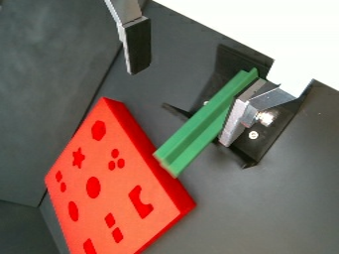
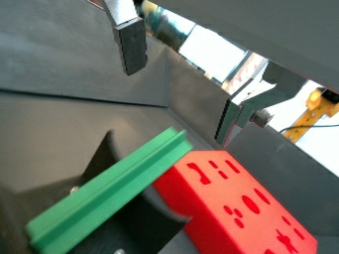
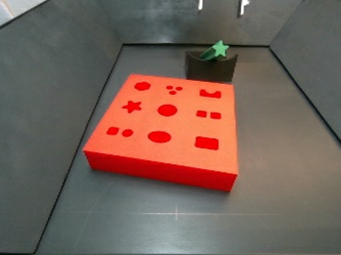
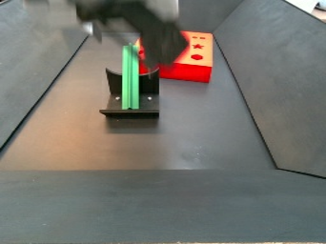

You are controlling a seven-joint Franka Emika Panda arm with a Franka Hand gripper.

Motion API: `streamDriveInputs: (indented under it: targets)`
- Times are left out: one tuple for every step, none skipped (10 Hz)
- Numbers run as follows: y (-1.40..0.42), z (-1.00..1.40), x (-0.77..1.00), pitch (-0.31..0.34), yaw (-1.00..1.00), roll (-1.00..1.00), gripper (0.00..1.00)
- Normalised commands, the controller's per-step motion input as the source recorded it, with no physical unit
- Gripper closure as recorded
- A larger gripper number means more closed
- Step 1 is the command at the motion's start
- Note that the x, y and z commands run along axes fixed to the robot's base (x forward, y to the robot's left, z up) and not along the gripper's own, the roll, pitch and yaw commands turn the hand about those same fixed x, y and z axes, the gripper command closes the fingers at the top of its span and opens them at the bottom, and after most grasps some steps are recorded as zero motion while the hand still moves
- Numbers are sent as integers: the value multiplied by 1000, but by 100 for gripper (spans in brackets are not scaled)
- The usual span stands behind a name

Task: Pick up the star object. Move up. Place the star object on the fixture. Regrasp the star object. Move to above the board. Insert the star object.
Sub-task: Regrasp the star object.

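While one bright green star-section peg [image 4: 130, 76] lies in the single dark L-shaped fixture [image 4: 130, 107], the silver two-finger gripper [image 3: 221, 5] hangs above it with its jaws apart and nothing between them. In a side view the peg's long axis looks upright, but it lies tilted in the fixture's curved seat; in a side view from the far end only its star-shaped top [image 3: 216, 48] shows above the dark block [image 3: 210, 66]. One large flat red square board [image 3: 167, 127] lies just beside the fixture, its top cut with dark shapes: a star, circles, ovals and squares. In both wrist views the peg [image 1: 204, 124] reaches across towards the board [image 1: 113, 179], and two fingers show, one dark-padded [image 1: 135, 45]. In a side view the gripper [image 4: 125, 21] is blurred, and it hides part of the board [image 4: 192, 59].
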Motion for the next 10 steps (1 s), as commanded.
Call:
streamDriveInputs:
  targets:
    - [-1000,778,-54,25,0,1000,0]
    - [-1000,705,-55,23,0,1000,0]
    - [-1000,611,-55,20,0,1000,0]
    - [-906,427,-55,18,0,1000,0]
    - [-640,216,-36,13,0,1000,0]
    - [-433,133,-30,11,1,1000,0]
    - [-219,81,-30,7,2,1000,0]
    - [-63,49,-31,3,3,1000,0]
    - [-40,27,-19,-2,3,1000,0]
    - [-47,23,-13,-5,4,1000,0]
